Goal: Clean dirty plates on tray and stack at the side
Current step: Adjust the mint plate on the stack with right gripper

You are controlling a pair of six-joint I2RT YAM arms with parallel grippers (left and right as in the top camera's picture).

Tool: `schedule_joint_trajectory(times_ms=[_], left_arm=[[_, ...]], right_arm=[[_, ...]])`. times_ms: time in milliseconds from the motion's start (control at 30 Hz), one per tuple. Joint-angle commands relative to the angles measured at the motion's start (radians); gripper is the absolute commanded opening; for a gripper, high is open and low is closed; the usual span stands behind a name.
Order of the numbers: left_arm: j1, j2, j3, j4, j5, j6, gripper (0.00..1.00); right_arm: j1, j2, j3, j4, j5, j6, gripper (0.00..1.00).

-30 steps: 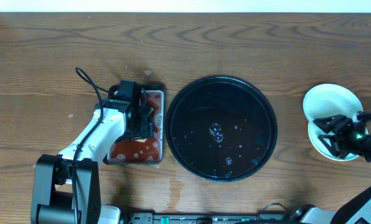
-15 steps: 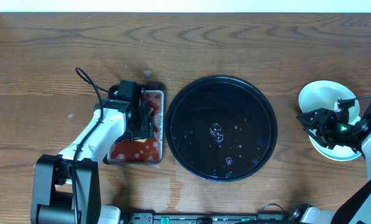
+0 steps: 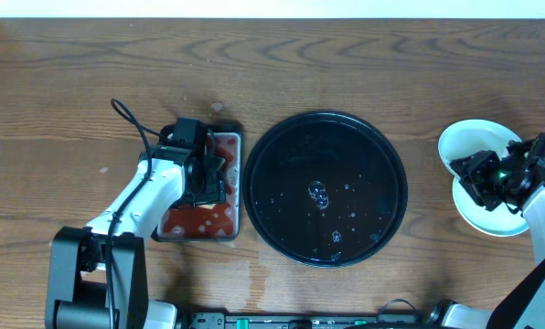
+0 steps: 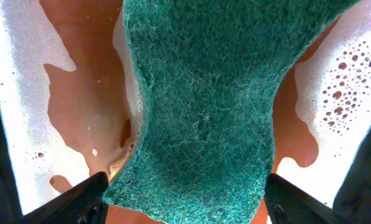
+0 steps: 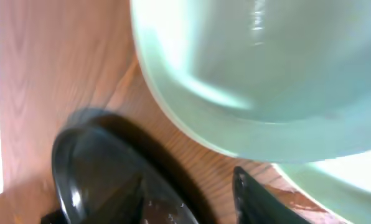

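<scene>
Containers:
- Large round black tray (image 3: 286, 151), centre of the worktop (image 3: 71, 82): scattered water droplets on its glossy floor.
- Small rectangular metal tray (image 3: 229, 146), just left of the black tray: red sauce (image 4: 79, 93) pooled over a pale, bubbly base.
- A green scouring sponge (image 4: 204, 106) hangs over the sauce. The left gripper (image 3: 206, 178) has its jaws set wide and clamped on the sponge's two sides.

Plates:
- They sit on the bare worktop, well right of the black tray.
- The upper plate (image 3: 474, 142) overlaps the lower plate (image 3: 487, 219).
- The right gripper (image 3: 481, 178) is over the overlap. Its jaws are partly apart, with wood grain showing between them and nothing gripped.

Hard to make out:
- The right wrist view is blurred. It shows a mint plate rim above the fingers (image 5: 98, 174).
- The arm covers the overlap from above, so any plate underneath cannot be told.

Count: 2 trays, 2 plates visible, 1 sponge, 2 arms.
</scene>
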Motion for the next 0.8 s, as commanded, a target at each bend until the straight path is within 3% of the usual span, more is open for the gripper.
schedule_joint_trajectory(times_ms=[0, 400, 767], left_arm=[[0.004, 0.004, -0.009, 0.0, -0.005, 0.005, 0.79], [0.004, 0.004, -0.009, 0.001, -0.005, 0.005, 0.79], [0.004, 0.004, -0.009, 0.001, -0.005, 0.005, 0.79]], right_arm=[[0.011, -0.019, 0.016, -0.01, 0.117, 0.119, 0.4], [0.011, -0.019, 0.016, -0.099, 0.396, 0.203, 0.43], [0.011, -0.019, 0.016, -0.041, 0.2, 0.174, 0.44]])
